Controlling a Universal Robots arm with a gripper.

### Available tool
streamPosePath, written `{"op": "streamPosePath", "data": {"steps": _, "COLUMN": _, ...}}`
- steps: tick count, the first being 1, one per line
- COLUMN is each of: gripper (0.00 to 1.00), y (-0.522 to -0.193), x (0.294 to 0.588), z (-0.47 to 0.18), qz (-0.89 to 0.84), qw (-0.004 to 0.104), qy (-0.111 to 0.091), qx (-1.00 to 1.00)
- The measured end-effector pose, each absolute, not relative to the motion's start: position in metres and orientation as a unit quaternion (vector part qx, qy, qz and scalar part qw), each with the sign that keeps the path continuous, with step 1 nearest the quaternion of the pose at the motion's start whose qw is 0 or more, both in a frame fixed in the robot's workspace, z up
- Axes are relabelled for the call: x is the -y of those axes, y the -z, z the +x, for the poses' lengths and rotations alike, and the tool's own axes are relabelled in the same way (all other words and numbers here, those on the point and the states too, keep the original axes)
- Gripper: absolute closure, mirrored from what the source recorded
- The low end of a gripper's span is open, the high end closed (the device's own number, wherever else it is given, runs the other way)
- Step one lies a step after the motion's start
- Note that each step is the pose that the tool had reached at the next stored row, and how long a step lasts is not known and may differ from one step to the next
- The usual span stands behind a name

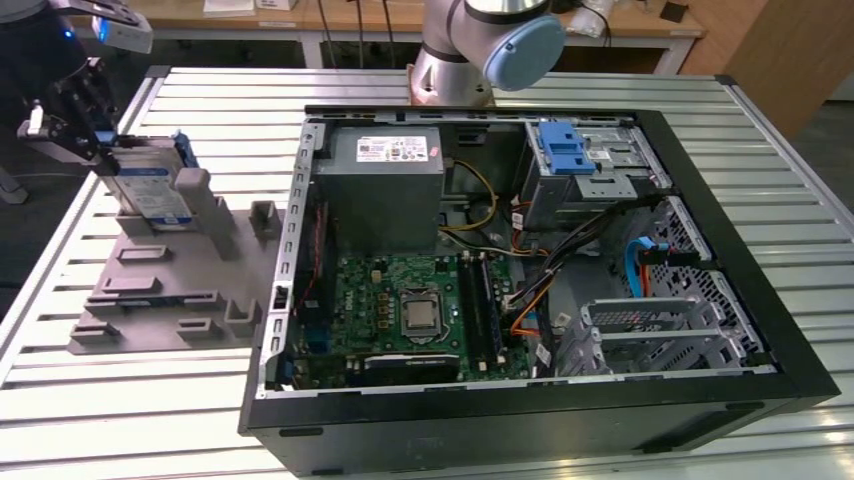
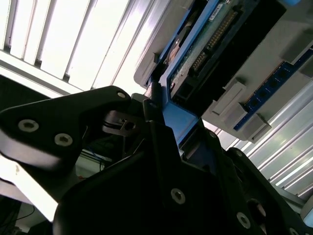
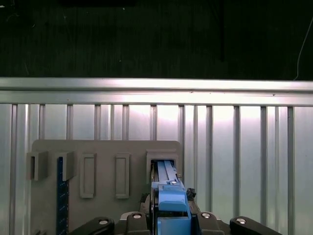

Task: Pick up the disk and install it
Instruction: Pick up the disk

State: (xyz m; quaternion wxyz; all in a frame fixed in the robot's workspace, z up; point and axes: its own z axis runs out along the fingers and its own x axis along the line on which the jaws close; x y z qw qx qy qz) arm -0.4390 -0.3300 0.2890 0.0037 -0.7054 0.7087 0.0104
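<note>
1. In the exterior view the disk (image 1: 150,190) stands on edge in a slot at the far end of the grey fixture (image 1: 174,290). The gripper (image 1: 96,150) is at the disk's upper end, above the fixture.
2. That view alone takes in the open computer case (image 1: 534,410), which lies on the slatted table (image 1: 761,210) just beside the fixture on the exterior view's right. The grey power supply box (image 1: 387,185) and the blue-latched drive cage (image 1: 583,160) inside it are well apart from the fixture.
3. The first wrist view looks down the disk onto the fixture. The blue carrier tab (image 3: 171,198) comes up out of one slot, and a thin blue strip (image 3: 60,196) stands in another slot nearby.
4. The second wrist view gives the close contact. The black fingers (image 2: 154,127) press against the blue tab from both sides, so the gripper is clamped on the disk. The disk's circuit-board face (image 2: 208,41) runs on towards the fixture.
</note>
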Motion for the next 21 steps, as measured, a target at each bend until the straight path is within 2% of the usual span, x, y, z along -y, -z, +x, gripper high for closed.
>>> {"op": "streamPosePath", "data": {"steps": 21, "gripper": 0.64, "y": -0.318, "x": 0.33, "z": -0.439, "qz": -0.705, "qw": 0.004, "qy": -0.01, "qx": -0.709}}
